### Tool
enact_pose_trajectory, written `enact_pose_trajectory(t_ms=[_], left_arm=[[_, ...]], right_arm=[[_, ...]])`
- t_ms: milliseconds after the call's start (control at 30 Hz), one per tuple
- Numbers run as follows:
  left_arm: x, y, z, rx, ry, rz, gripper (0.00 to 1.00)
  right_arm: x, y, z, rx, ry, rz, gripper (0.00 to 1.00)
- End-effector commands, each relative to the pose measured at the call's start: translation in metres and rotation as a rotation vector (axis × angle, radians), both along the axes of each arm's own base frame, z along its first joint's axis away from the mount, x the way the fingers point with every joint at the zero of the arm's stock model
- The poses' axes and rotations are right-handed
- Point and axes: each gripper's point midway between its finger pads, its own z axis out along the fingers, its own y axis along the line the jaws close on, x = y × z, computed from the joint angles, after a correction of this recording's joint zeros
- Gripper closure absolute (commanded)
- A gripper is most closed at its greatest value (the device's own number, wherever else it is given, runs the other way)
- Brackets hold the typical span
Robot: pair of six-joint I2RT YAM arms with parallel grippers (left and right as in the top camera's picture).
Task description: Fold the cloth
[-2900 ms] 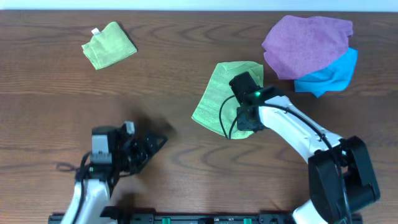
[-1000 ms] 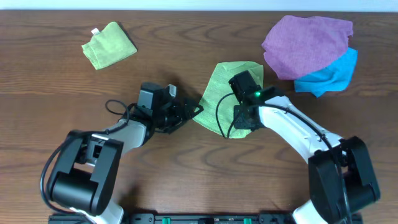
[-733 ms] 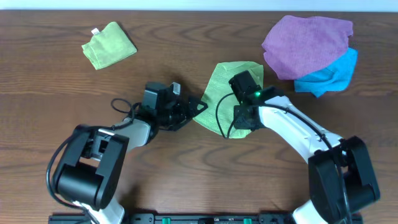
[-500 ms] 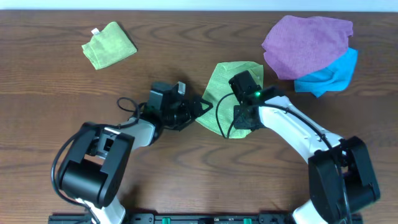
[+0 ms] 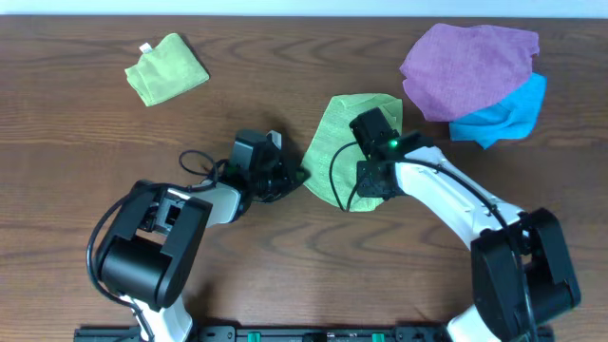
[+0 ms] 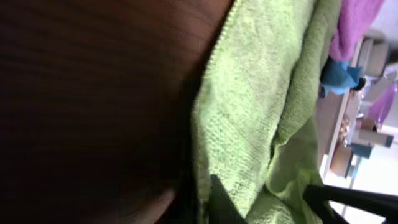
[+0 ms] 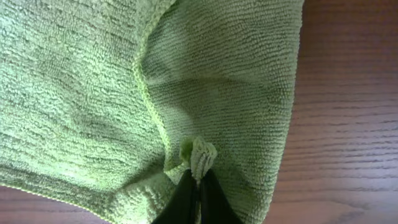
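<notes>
The cloth [image 5: 328, 142] is lime-green and lies rumpled and partly doubled over at the table's middle. My left gripper [image 5: 296, 175] sits low at the cloth's left edge. In the left wrist view the cloth [image 6: 261, 93] fills the right half, and its hem runs down between the dark jaws of my left gripper [image 6: 206, 190], which are shut on it. My right gripper [image 5: 372, 186] holds the cloth's lower right part a little above the table. In the right wrist view my right gripper [image 7: 198, 182] is shut on a small pinched tuft of the cloth [image 7: 217, 81].
A small folded lime-green square with a white tag [image 5: 166, 68] lies at the far left. A purple cloth [image 5: 470, 55] lies over a blue cloth [image 5: 508, 112] at the far right. Bare wood shows along the front.
My left arm slid right along the table to the cloth's left edge, and its jaws went from open to shut on the hem. The right arm and its grip stayed still.
</notes>
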Motion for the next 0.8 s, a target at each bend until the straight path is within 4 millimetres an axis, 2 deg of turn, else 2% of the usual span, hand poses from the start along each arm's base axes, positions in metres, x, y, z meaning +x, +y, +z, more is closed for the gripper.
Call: enact_pose_trajectory(t_ms=[0, 200, 267, 433, 533, 667, 733, 767], left_arm=[[0.002, 0.005, -0.005, 0.023, -0.029, -0.016, 0.94], [0.02, 0.019, 0.017, -0.063, -0.086, -0.056, 0.94], [0.025, 0.027, 0.027, -0.095, -0.11, -0.068, 0.94], [0.033, 0.051, 0.047, -0.112, -0.15, -0.048, 0.94], [0.025, 0.065, 0.056, -0.075, -0.155, -0.058, 0.94], [0.006, 0.07, 0.064, -0.043, -0.123, -0.086, 0.94], [-0.003, 0.072, 0.067, -0.025, -0.102, -0.095, 0.94], [-0.008, 0.072, 0.069, -0.019, -0.092, -0.101, 0.94]], right_arm=[[0.002, -0.002, 0.004, 0.018, -0.01, -0.034, 0.99], [0.011, 0.008, 0.006, 0.069, -0.046, -0.028, 0.99], [0.016, 0.013, 0.007, 0.092, -0.065, -0.025, 0.99], [0.016, 0.011, 0.009, 0.083, -0.067, -0.027, 0.99], [0.015, 0.009, 0.012, 0.08, -0.075, -0.029, 0.99], [0.01, 0.007, 0.017, 0.079, -0.067, -0.041, 0.98], [0.006, 0.005, 0.019, 0.074, -0.057, -0.044, 0.86], [0.004, 0.003, 0.021, 0.067, -0.053, -0.044, 0.84]])
